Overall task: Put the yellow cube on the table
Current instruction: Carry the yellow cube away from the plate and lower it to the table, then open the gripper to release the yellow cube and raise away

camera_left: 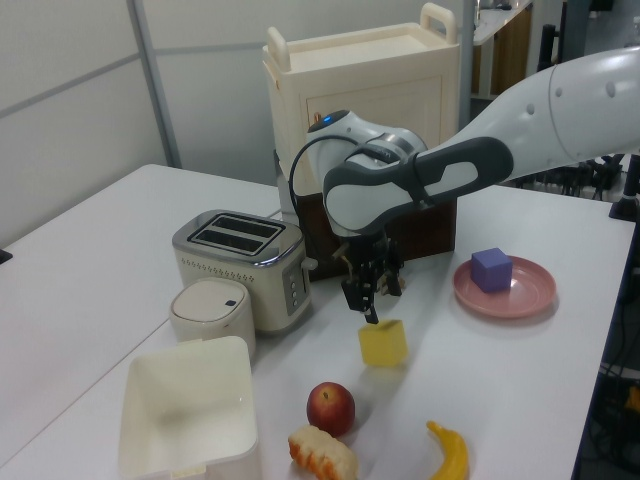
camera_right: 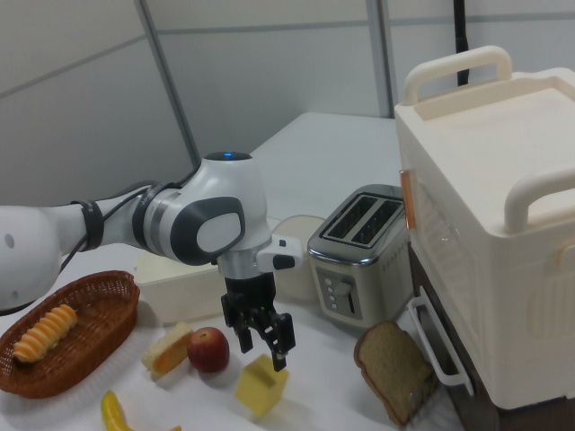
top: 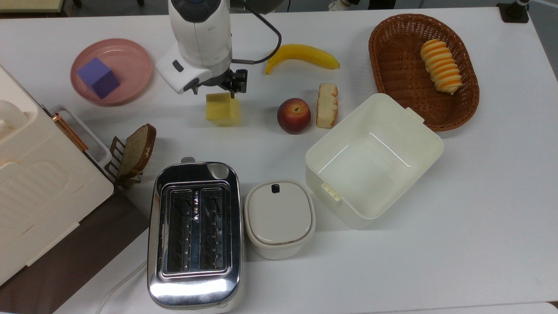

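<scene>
White tabletop, smooth and faintly glossy, runs under everything, with grey panel walls behind it in the side views.

Just above the table (top: 457, 226) hangs the gripper (camera_left: 372, 297), its dark fingers spread and holding nothing. Directly beneath it is the cube (top: 222, 109), a matte yellow block with crisp edges. In the left view a fingertip still meets the cube's top edge. It looks to be still dropping just above the bare surface, and the right view shows it a little tilted, so it has not settled yet. By my reading the task is essentially done: the block is released but still falling to the table, and what remains is for it to land and the arm to lift clear.

Near the cube on the top view's right lies a peach (top: 294, 115), round and dull red, with a bread piece (top: 327, 105) touching or just beside it. A banana (top: 301, 55), waxy and curved, lies farther up. Well apart on the top view's left is a round pink plate (top: 137, 65) carrying a purple cube (top: 98, 77), about the same size and equally sharp-edged. A woven brown basket (top: 392, 74) holds a ridged, striped roll (top: 441, 65). Nearer the top view's bottom stand a mirror-bright toaster (top: 194, 237), a lidded cream pot (top: 279, 218), and an open cream bin (top: 375, 159) with thin plastic walls.
</scene>
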Available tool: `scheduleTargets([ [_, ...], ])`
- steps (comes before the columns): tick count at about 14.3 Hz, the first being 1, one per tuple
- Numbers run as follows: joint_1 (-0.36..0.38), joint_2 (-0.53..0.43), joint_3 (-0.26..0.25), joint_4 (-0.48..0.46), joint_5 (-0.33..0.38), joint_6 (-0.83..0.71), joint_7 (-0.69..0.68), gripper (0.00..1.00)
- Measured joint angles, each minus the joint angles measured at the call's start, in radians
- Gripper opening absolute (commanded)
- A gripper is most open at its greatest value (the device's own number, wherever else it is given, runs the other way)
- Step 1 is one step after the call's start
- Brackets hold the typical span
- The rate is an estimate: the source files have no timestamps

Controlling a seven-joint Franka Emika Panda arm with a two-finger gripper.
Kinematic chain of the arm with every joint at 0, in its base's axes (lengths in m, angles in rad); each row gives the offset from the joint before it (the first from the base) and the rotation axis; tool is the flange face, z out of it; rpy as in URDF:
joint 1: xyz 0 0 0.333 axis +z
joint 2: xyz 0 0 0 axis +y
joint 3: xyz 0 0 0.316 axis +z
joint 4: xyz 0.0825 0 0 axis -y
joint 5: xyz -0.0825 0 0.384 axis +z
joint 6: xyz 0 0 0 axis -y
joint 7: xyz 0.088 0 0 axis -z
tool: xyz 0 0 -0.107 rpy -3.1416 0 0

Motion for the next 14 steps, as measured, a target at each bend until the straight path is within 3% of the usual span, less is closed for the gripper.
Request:
scheduleTargets([
  [5,0.022,-0.027,0.0,0.022,0.0,-0.001,0.027,1.0],
  [10,0.023,-0.246,0.017,0.069,0.0,-0.105,0.036,1.0],
  [14,0.0,-0.317,0.017,0.063,0.0,-0.139,0.036,1.0],
])
